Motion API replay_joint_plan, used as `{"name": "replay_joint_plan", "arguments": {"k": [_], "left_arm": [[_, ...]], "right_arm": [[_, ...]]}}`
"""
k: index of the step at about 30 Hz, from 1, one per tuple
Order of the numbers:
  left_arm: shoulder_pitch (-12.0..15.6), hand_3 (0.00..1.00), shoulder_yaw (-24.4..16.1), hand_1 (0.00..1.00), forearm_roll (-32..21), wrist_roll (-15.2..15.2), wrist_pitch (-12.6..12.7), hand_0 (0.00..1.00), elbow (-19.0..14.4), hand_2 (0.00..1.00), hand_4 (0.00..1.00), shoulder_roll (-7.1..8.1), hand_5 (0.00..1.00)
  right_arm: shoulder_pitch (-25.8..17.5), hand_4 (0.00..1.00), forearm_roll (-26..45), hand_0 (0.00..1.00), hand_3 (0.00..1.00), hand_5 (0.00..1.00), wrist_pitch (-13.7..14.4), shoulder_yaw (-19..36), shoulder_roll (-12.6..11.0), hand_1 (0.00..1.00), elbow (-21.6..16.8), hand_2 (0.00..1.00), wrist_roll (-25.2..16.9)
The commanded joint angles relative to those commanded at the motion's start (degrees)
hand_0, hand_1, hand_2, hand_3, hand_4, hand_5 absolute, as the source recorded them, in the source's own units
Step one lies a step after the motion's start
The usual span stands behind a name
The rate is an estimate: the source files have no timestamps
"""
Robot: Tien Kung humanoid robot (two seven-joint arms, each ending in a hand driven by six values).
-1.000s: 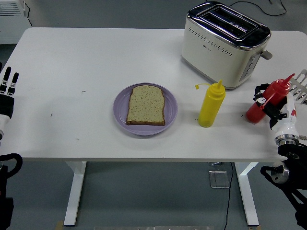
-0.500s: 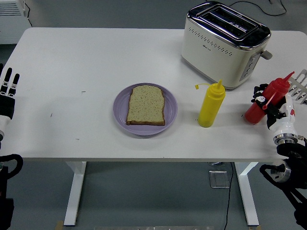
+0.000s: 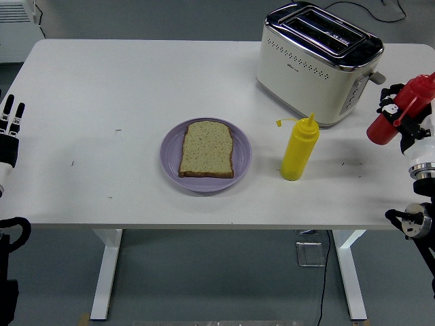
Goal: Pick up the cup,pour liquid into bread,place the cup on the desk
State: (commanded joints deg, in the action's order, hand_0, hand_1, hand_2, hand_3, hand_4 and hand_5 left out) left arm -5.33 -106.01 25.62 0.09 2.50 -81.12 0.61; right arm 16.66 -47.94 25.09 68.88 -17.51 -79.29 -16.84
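The right hand (image 3: 408,122) is wrapped around a red squeeze bottle (image 3: 401,109) and holds it up in the air, off the white table (image 3: 136,81). The bottle leans over, with its top pointing up and to the right, past the edge of the picture. It hangs just to the right of the toaster (image 3: 319,64), near the toaster's lever side.

The toaster is cream and shiny silver, and it stands at the far right part of the table. In front of the toaster, very close to it, stands a yellow squeeze bottle (image 3: 299,149). It is upright and its little cap hangs off to the left on a strap.

To the left of the yellow bottle, and left and nearer than the toaster, sits a round purple plate (image 3: 241,159). One slice of brown bread (image 3: 207,149) lies flat on the plate. The bread is well apart from the red bottle, with the yellow bottle between them.

Far away from the toaster, at the left edge of the table, the left hand (image 3: 9,132) rests. Its fingers point forward and it holds nothing.

Under the table I can see white legs and a grey floor.
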Motion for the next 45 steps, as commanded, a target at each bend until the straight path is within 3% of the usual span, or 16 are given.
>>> {"name": "replay_joint_plan", "arguments": {"k": [4,7,13,18,21,30,31,35,37,39,45], "left_arm": [[-0.10,0.701,-0.13,0.744,0.01,-0.01,-0.01,0.788,-0.02,0.744,0.514,0.02,0.994],[-0.10,0.701,-0.27,0.744,0.02,-0.01,-0.01,0.789,-0.03,0.744,0.514,0.03,0.994],[-0.10,0.702,-0.41,0.744,0.01,-0.02,-0.02,0.788,-0.03,0.744,0.514,0.04,0.994],[-0.06,0.702,-0.57,0.744,0.02,-0.04,0.00,0.788,-0.02,0.744,0.514,0.06,0.994],[-0.06,0.702,-0.61,0.744,0.03,-0.04,0.01,0.788,-0.01,0.745,0.513,0.07,0.994],[0.03,0.701,-0.60,0.744,0.01,-0.04,0.00,0.788,-0.01,0.745,0.514,0.09,0.994],[0.07,0.702,-0.64,0.744,0.01,-0.04,0.01,0.788,0.00,0.744,0.514,0.09,0.994],[0.20,0.702,-0.70,0.744,0.00,-0.05,0.01,0.788,0.00,0.744,0.514,0.08,0.994],[0.17,0.702,-0.59,0.744,0.01,-0.02,-0.03,0.787,-0.01,0.744,0.514,0.06,0.994],[0.11,0.702,-0.53,0.744,0.01,-0.03,-0.06,0.787,-0.01,0.744,0.514,0.00,0.994],[0.33,0.702,-0.69,0.744,0.03,-0.07,-0.01,0.787,-0.02,0.744,0.514,0.11,0.994]], "right_arm": [[2.11,0.636,-8.31,0.207,0.376,0.004,0.64,0.65,-1.91,0.239,-2.75,0.341,4.53],[5.19,0.599,-14.76,0.209,0.374,0.004,1.59,0.04,-3.89,0.239,-4.66,0.342,10.35],[11.83,0.596,-29.28,0.188,0.376,0.017,-0.01,-3.28,-6.24,0.234,-6.57,0.337,22.33],[18.02,0.596,-41.20,0.188,0.376,0.017,-3.49,-9.26,-6.87,0.234,-6.81,0.337,30.64],[21.75,0.588,-48.28,0.177,0.376,0.032,-7.48,-13.11,-6.56,0.233,-6.26,0.334,34.88],[30.43,0.551,-69.88,0.180,0.378,0.051,-18.24,-20.19,-5.15,0.234,-3.72,0.334,41.56],[31.42,0.512,-72.49,0.183,0.372,0.066,-19.01,-21.16,-5.28,0.230,-3.31,0.330,42.09],[35.99,0.512,-82.06,0.183,0.372,0.066,-22.75,-28.48,-6.20,0.230,-1.42,0.330,44.76],[37.15,0.470,-82.06,0.188,0.371,0.081,-24.67,-32.77,-6.27,0.231,-0.93,0.327,45.39],[37.24,0.470,-82.06,0.188,0.371,0.081,-24.86,-34.00,-6.19,0.231,-0.74,0.327,46.03],[38.32,0.464,-82.06,0.188,0.373,0.069,-24.69,-30.13,-7.69,0.228,-1.28,0.328,47.15]]}}
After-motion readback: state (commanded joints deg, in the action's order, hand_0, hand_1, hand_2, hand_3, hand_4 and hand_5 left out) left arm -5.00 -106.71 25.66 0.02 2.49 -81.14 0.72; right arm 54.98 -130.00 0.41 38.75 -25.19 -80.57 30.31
